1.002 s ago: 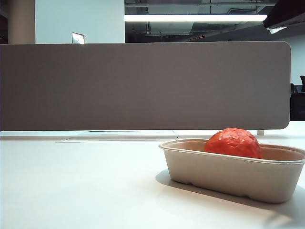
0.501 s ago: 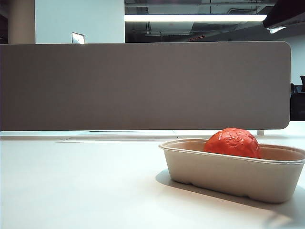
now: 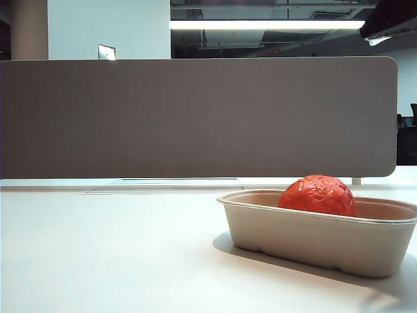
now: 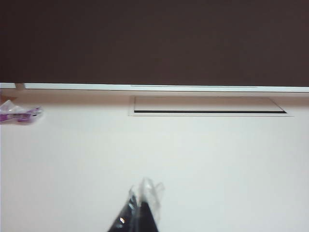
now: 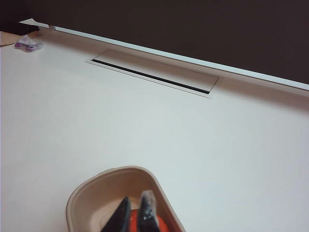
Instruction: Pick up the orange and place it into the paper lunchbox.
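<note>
The exterior camera sits low, near the table (image 3: 98, 254) surface, facing level at the grey partition (image 3: 195, 117), with the paper lunchbox (image 3: 313, 238) close at lower right. Both wrist cameras look down and forward over the table toward the same partition; each shows the cable slot (image 4: 210, 105). Only the right wrist view shares the lunchbox.

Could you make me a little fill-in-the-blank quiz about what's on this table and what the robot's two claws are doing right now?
1. The orange sits inside the paper ____.
2. The lunchbox stands on a ____ table.
3. The left gripper hangs over bare table with its jaws ____.
4. The right gripper hovers above the lunchbox and holds ____.

Missing words: lunchbox; white; shut; nothing
</note>
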### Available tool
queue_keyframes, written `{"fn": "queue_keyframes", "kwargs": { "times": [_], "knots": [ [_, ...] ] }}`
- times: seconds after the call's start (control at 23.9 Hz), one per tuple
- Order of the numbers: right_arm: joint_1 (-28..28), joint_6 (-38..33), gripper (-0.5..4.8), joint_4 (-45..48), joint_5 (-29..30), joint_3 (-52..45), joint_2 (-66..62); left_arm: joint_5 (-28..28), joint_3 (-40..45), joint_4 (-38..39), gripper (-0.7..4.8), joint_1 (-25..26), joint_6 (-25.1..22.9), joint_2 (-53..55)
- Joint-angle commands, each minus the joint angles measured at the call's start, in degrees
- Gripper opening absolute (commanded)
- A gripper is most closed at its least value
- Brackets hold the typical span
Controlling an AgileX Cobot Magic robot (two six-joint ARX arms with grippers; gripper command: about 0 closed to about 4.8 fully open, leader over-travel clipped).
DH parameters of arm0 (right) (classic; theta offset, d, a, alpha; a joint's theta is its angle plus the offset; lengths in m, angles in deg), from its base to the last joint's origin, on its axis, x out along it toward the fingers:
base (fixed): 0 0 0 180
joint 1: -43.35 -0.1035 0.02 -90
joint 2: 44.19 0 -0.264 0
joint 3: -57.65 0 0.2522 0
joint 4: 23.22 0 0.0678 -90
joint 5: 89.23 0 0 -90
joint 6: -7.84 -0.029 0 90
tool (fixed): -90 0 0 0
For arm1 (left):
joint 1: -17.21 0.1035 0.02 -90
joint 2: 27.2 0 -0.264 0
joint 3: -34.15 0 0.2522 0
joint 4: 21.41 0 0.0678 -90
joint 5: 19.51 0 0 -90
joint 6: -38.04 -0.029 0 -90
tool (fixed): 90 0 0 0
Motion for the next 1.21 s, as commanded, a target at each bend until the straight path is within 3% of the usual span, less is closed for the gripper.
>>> {"fn": "queue_keyframes", "kwargs": {
  "times": [0.04,0.92,1.04,1.21],
  "knots": [
    [0.0,0.0,0.31,0.6,0.0,0.2,0.0,3.0,0.1,-0.7,-0.06,0.1,-0.2,-0.2],
    [0.5,0.0,0.31,1.1,-1.8,-0.7,1.1,1.6,0.1,-0.7,-0.05,0.2,-0.2,-0.2],
    [5.3,0.0,0.31,4.3,-5.9,-4.1,4.0,1.6,0.1,-0.7,-0.05,0.2,-0.2,-0.2],
    [19.9,0.0,0.31,10.4,5.6,-10.4,8.9,1.7,0.1,-0.7,-0.05,0.1,-0.2,-0.2]
  ]
}}
